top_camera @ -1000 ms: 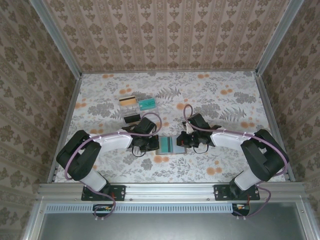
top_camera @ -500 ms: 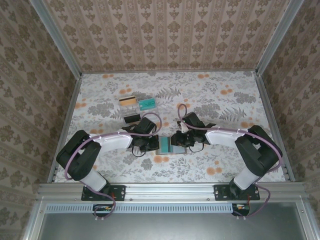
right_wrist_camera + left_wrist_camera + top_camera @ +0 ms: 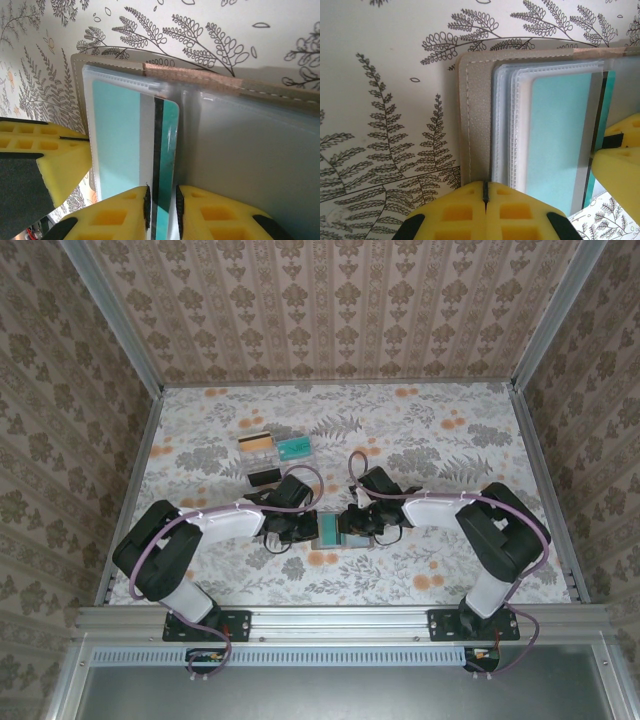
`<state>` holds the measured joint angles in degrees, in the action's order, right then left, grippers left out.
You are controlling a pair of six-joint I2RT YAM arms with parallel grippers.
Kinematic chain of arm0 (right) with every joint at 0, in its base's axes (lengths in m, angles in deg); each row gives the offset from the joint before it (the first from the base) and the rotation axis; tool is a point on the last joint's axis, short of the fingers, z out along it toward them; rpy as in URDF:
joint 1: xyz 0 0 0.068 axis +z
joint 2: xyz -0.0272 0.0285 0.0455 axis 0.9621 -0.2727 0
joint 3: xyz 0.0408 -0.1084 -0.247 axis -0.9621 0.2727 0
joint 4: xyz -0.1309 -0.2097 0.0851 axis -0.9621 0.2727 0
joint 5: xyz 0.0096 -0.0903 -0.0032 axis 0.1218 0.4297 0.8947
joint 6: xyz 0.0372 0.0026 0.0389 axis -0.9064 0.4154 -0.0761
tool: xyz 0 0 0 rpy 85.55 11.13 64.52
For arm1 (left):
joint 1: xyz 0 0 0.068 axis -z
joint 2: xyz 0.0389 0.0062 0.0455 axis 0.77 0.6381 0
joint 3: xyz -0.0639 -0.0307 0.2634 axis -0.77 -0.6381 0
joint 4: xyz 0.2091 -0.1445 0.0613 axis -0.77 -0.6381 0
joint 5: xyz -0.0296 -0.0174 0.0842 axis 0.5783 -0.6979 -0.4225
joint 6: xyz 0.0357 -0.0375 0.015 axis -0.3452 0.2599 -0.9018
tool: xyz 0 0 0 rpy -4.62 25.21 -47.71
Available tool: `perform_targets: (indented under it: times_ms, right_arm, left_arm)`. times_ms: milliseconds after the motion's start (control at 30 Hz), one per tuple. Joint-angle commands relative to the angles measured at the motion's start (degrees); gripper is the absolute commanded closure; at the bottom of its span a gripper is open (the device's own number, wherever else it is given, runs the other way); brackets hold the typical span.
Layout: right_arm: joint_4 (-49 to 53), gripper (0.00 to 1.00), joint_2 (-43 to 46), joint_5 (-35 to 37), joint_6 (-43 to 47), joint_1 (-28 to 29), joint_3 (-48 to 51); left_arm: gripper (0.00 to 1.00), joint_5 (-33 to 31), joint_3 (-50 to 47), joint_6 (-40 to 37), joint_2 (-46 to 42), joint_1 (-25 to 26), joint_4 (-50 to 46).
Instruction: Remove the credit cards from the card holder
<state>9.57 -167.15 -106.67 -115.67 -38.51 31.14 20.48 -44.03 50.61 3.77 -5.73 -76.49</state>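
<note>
While the card holder (image 3: 331,531) lies open and flat on the table (image 3: 450,440), close to the middle of the near edge, we note both arms reaching in from either side. The left gripper (image 3: 485,191) has its yellow fingers pressed together, pinched on the holder's left margin where the grey stitched cover meets the stack of clear plastic sleeves (image 3: 507,125).

The right gripper (image 3: 162,202) sits at the holder's other side. Its jaws stand a narrow way apart, and in the gap we see the black-striped end of a teal card (image 3: 117,135). We cannot tell whether the fingers press on that card or only straddle it. The card sits in the topmost sleeve of the left panel. A brownish strip (image 3: 192,75) runs along the holder's far edge.

Toward the far-left part of the table, well apart from the holder, we log three flat items:
- a card with a tan band (image 3: 257,439)
- just beside it, a second teal card (image 3: 294,447)
- nearer the arms, a dark card (image 3: 263,477)
</note>
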Motion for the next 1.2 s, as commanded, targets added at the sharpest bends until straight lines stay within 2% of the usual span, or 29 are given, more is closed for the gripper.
perform_targets:
  times_ms: [0, 67, 133, 167, 567, 833, 933, 1033, 1100, 1167]
  right_arm:
    - [-1.39, 0.80, -1.28, -1.14, -0.44, 0.46, -1.09]
    - [-1.03, 0.85, -1.09, -0.79, -0.33, 0.46, -1.00]
    - [-0.52, 0.98, -0.64, -0.30, 0.04, 0.44, -0.62]
    - [-0.14, 1.00, -0.38, -0.06, 0.23, 0.37, -0.54]
    - [3.30, 1.00, 5.82, 0.15, 2.70, -3.62, 4.51]
    - [7.72, 1.00, 13.75, -0.68, 4.95, -6.43, 5.94]
    - [9.42, 1.00, 16.34, -1.12, 5.69, -6.74, 5.51]
    - [10.63, 1.00, 17.73, -1.69, 6.08, -7.16, 5.08]
    - [10.71, 1.00, 17.75, -2.72, 5.93, -7.59, 5.12]
    - [10.73, 1.00, 20.26, -3.88, 5.76, -7.96, 4.83]
  left_arm:
    - [1.00, 0.88, -0.29, 0.05, 1.03, 0.57, -0.84]
    - [1.00, 0.86, -0.28, 0.04, 1.04, 0.64, -0.88]
    - [1.00, 0.79, -0.36, -0.02, 1.08, 0.59, -1.04]
    - [1.00, 0.73, -0.43, 0.05, 1.03, 0.51, -1.13]
    - [1.00, 0.63, -0.46, -0.91, 0.36, -0.22, -2.17]
    - [0.98, 1.12, 0.69, -1.05, -1.81, -1.15, -2.69]
    - [0.87, 1.53, 1.50, -0.92, -4.29, -1.77, -2.55]
    - [0.66, 1.72, 1.84, -0.17, -7.43, -2.80, -2.04]
    - [0.45, 1.95, 1.71, 0.84, -9.70, -3.76, -1.09]
    - [0.34, 2.47, 1.15, 1.81, -12.17, -4.72, 0.73]
